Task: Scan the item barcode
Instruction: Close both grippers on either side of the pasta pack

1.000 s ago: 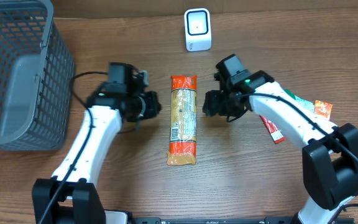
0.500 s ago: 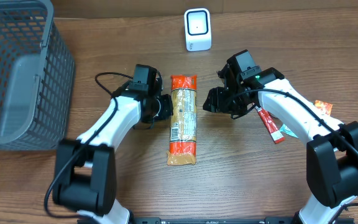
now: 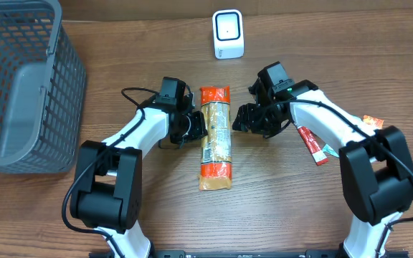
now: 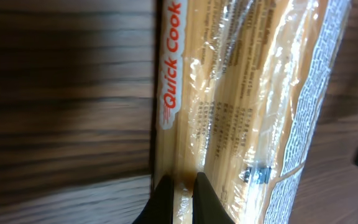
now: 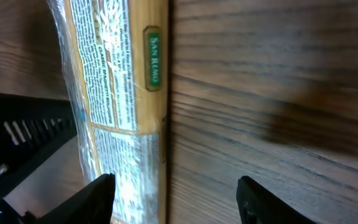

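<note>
Pickup stage, I judge; the spaghetti packet (image 3: 216,140) lies flat on the bench (image 3: 278,208), the scanner (image 3: 228,34) apart beyond its far end; left claw (image 3: 196,129), shut and empty, touches its left edge; right claw (image 3: 241,120), part open, empty beside its right edge; next needs a firm grip.

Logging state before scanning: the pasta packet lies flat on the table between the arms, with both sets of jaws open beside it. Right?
No: the left gripper has its jaws shut at the edge of the pasta packet, as the left wrist view shows. Only the right gripper has open jaws; the packet lies flat on the table between the arms.
</note>
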Tool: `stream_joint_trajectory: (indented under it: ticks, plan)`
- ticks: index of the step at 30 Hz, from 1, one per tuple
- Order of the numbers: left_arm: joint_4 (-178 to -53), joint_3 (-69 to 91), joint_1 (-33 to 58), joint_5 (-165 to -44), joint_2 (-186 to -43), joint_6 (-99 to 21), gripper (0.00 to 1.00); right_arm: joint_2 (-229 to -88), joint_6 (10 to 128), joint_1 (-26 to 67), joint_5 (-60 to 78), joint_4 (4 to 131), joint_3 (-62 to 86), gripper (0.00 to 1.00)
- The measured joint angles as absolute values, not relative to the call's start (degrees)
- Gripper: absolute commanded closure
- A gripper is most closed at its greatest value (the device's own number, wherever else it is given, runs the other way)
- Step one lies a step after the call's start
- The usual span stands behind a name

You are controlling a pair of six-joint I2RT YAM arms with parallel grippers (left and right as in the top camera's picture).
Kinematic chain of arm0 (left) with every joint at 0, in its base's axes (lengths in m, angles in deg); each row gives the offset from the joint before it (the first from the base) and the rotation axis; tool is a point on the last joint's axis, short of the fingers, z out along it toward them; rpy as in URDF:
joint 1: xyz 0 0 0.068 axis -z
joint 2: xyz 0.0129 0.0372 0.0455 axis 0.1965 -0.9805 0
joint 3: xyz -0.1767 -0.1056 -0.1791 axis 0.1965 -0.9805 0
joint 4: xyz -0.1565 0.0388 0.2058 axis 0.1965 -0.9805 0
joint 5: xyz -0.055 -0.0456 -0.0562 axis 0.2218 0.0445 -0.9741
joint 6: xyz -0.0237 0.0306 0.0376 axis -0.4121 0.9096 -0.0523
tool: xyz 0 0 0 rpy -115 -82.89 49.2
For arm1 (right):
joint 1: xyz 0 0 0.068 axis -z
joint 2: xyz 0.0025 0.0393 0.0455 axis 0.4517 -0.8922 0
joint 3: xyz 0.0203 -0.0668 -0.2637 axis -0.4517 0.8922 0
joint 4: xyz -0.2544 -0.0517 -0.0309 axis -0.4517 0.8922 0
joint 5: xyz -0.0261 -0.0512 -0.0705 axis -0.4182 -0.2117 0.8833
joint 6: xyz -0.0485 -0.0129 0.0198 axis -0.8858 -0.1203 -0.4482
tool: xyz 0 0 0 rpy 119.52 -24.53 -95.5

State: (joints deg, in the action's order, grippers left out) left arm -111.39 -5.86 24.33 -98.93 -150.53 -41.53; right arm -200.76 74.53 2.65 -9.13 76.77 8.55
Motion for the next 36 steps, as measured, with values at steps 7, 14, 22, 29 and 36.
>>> stream_joint_trajectory:
  ticks: [7,14,22,29,36]
  plan:
    - [-118.95,-0.72,26.25,-100.0,-152.15,-41.29,0.96,-201.35,74.47,2.65,-9.56,76.75,8.55,0.33]
    - [-120.85,3.54,26.27,-99.28,-152.15,-41.29,0.96,-201.35,74.47,2.65,-9.63,76.59,8.55,0.32]
    - [-120.85,2.38,26.71,-92.5,-152.17,-41.38,0.96,-201.83,74.47,2.65,-10.26,75.41,8.57,0.32]
    - [-118.18,0.31,27.34,-91.85,-154.57,-41.77,0.96,-202.21,74.47,2.65,-11.05,74.12,8.57,0.32]
    - [-116.44,0.35,28.37,-92.66,-155.05,-42.02,0.93,-203.8,74.49,2.65,-12.8,73.27,8.57,0.32]
